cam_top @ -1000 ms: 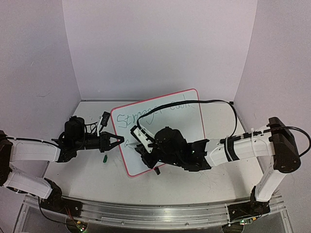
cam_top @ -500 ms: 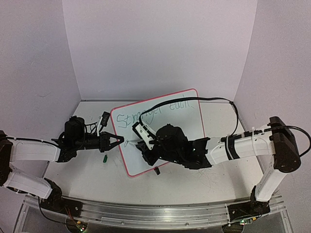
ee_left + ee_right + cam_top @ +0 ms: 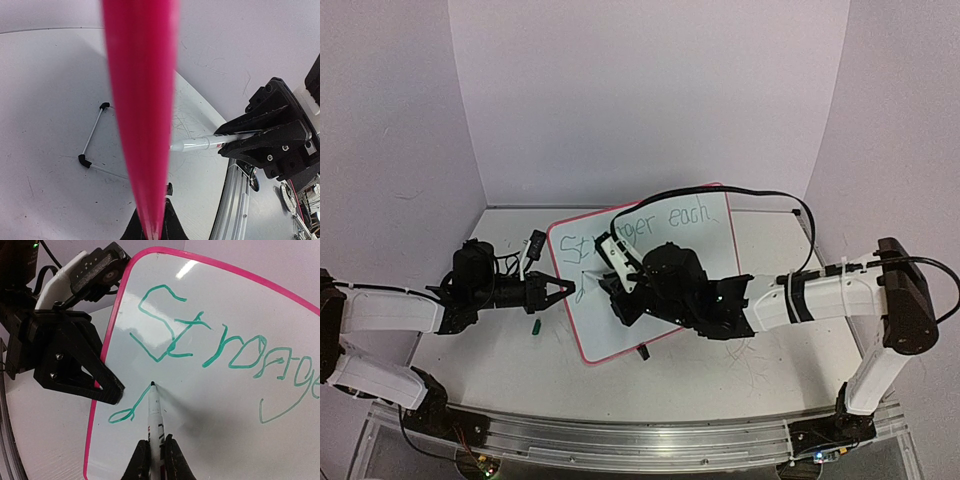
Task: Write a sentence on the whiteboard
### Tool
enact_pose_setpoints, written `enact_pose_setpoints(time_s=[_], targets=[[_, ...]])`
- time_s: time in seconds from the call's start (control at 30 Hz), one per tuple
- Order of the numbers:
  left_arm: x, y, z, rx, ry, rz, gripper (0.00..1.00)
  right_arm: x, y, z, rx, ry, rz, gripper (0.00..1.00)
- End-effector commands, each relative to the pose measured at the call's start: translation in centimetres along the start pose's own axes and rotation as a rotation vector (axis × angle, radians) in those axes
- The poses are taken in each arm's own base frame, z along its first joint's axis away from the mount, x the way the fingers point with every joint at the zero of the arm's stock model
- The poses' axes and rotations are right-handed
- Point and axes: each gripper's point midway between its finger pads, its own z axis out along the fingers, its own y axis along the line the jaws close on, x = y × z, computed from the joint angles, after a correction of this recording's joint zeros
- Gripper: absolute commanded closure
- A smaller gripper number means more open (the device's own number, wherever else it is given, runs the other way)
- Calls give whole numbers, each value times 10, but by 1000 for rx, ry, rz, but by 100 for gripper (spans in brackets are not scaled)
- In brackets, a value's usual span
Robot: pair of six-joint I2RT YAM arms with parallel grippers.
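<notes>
The whiteboard (image 3: 712,262) lies skewed on the table (image 3: 510,370), its edges turned off square to the walls. The left gripper (image 3: 563,290) is clamped on the pink rim (image 3: 142,125) about halfway along the board's left edge. In the left wrist view that rim runs straight out from between the closed fingers. The right gripper (image 3: 155,452) is clenched around a white marker (image 3: 154,415), whose tip touches the board just inside the left edge, below the "St".

The sentence (image 3: 200,337), in green, runs beside the board's far edge and reads "Stronger each" from above. A second line has only a small loop and a rising stroke, and the marker tip sits at the top of that stroke. The loop ends close to the left rim, and the left gripper's jaw tip sits just beside it, so that side is tight. To the right of the tip, under the first line, the board is bare white through to its right and near edges.

A green cap (image 3: 534,326) lies on the table just off the board's left edge, nearer the arm bases than the left gripper. One black clip foot (image 3: 643,351) shows at the board's near edge. The right arm's black cable (image 3: 750,194) arcs above the board's far edge.
</notes>
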Motion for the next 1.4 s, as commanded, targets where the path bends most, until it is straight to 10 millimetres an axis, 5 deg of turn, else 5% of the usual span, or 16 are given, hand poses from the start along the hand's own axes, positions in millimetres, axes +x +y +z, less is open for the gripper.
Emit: enact_pose_setpoints(time_s=[0.0, 0.87, 1.37], targets=[[-9, 3, -4, -34, -33, 84, 100, -8, -28, 0, 92, -13, 26, 100], [-9, 4, -2, -33, -29, 82, 100, 41, 8, -6, -37, 101, 37, 100], [-9, 4, -2, -33, -28, 82, 100, 59, 7, -10, -29, 167, 10, 100]])
